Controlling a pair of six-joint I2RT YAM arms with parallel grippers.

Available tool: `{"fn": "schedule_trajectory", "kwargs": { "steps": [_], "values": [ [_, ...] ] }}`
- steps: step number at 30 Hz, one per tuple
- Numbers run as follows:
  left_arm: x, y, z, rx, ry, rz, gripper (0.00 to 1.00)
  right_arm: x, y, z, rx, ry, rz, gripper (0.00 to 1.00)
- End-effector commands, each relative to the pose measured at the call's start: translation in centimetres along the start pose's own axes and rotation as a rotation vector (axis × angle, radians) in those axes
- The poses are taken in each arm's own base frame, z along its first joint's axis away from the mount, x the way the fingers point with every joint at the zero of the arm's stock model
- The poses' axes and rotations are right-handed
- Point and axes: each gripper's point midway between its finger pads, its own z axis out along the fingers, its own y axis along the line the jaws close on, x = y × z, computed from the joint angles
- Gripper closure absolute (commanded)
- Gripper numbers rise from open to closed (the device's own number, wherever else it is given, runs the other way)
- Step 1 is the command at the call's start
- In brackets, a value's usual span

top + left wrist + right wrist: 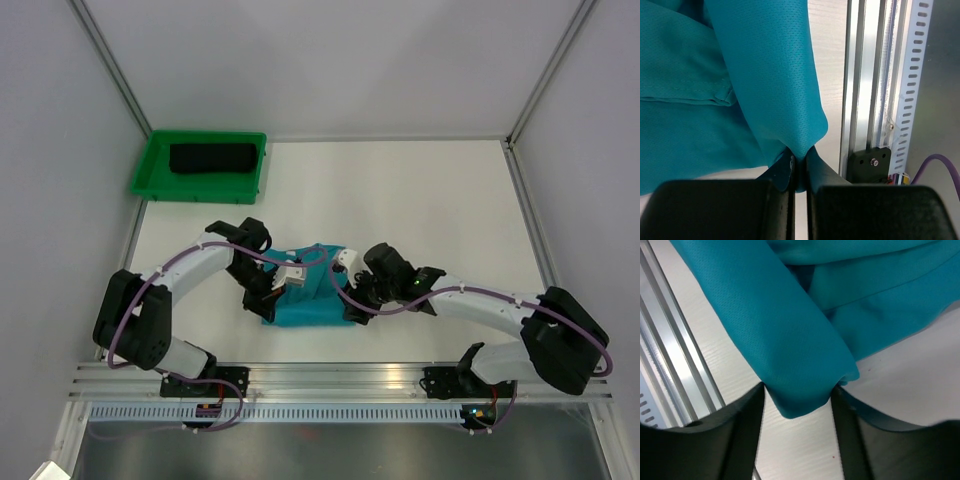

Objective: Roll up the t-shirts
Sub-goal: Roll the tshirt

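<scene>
Nearest to us, we are looking at the aluminium rail (340, 375) running along the near edge of the white table (430, 200), with both arms reaching over it toward the middle.

Just beyond the rail, the teal t-shirt (310, 310) is lying bunched and partly folded on the table, between the two wrists. We are seeing the left gripper (800, 167) at the shirt's near left side. Its two black fingers (782, 175) are pressing together on a thin ridge of the cloth, which is rising out of the pinch and draping away to the left. In the left wrist view a purple cable (935, 165) is curling beside the rail.

On the shirt's near right side, the right gripper (797, 405) is closing on a thicker fold. Its fingers (747, 412) are standing wider apart, and the cloth is lying only between their tips, with bare tabletop showing in the rest of the gap. The fold's tip is hanging just past them over the bare tabletop.

Farther back, well apart from the shirt, a green tray (195, 188) is sitting at the far left corner of the table, and a dark rolled bundle (212, 158) is lying inside it.
</scene>
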Motion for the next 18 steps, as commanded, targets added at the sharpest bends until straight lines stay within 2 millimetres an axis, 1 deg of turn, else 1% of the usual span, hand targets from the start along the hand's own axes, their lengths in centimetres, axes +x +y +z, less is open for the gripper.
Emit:
{"fn": "schedule_trajectory", "kwargs": {
  "steps": [1,2,3,4,5,6,7,11,13,15,16,17,18],
  "values": [
    [-0.4,-0.5,0.3,0.040,-0.041,0.044,0.98,-1.6,-0.1,1.0,-0.017,0.010,-0.019,0.45],
    [-0.3,-0.4,0.3,0.037,-0.036,0.047,0.98,-1.4,0.0,1.2,-0.030,0.031,-0.009,0.53],
    [-0.2,-0.4,0.3,0.037,-0.031,0.048,0.98,-0.3,0.0,1.3,-0.034,0.083,0.016,0.59],
    [-0.1,-0.4,0.2,0.038,-0.028,0.049,0.98,0.4,-0.1,1.9,-0.039,0.135,0.035,0.69],
    [0.1,-0.3,0.1,0.036,-0.022,0.057,0.98,0.9,-0.1,2.0,-0.043,0.169,0.055,0.74],
    [0.2,-0.3,0.1,0.037,-0.021,0.056,0.98,0.8,0.4,2.1,-0.068,0.181,0.069,0.77],
    [0.4,-0.5,0.1,0.049,-0.018,0.051,0.98,1.1,0.4,2.3,-0.076,0.200,0.082,0.81],
    [1.1,-0.4,0.2,0.068,0.001,0.039,0.96,0.5,1.4,2.1,-0.160,0.193,0.141,0.93],
    [1.5,-0.4,0.3,0.070,0.012,0.030,0.78,0.1,2.3,1.9,-0.236,0.178,0.223,0.97],
    [1.8,-0.3,0.3,0.066,0.023,0.023,0.57,0.4,2.8,2.0,-0.270,0.198,0.271,0.98],
    [1.7,-0.3,0.2,0.059,0.023,0.006,0.53,0.4,3.3,2.0,-0.299,0.203,0.290,0.98],
    [1.5,-0.3,0.1,0.046,0.016,0.003,0.51,0.5,3.5,2.1,-0.311,0.204,0.299,0.98],
    [1.4,-0.4,0.1,0.043,0.008,-0.006,0.47,0.8,3.5,2.3,-0.319,0.213,0.323,0.98]
  ]
}}
